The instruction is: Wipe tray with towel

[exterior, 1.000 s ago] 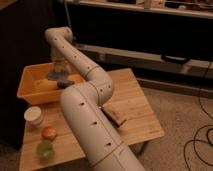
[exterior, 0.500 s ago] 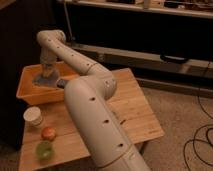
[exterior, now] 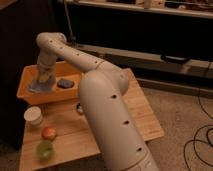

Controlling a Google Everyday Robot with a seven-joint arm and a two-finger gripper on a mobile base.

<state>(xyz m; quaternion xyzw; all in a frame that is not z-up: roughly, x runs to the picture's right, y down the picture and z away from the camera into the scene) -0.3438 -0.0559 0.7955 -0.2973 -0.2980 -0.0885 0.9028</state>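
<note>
The orange-yellow tray stands at the back left of the wooden table. The pale blue-grey towel hangs bunched from my gripper over the tray's left end. My gripper reaches down towards the tray from above and is shut on the top of the towel, holding it above the tray floor. The white arm sweeps from the lower middle of the view up and left to the tray and hides part of the table.
A small darker blue lump lies in the tray right of the towel. A white cup, a reddish round thing and a green one stand on the table before the tray. Dark shelving runs behind.
My gripper has moved left across the tray with the towel under it, from the tray's middle to its left end.
</note>
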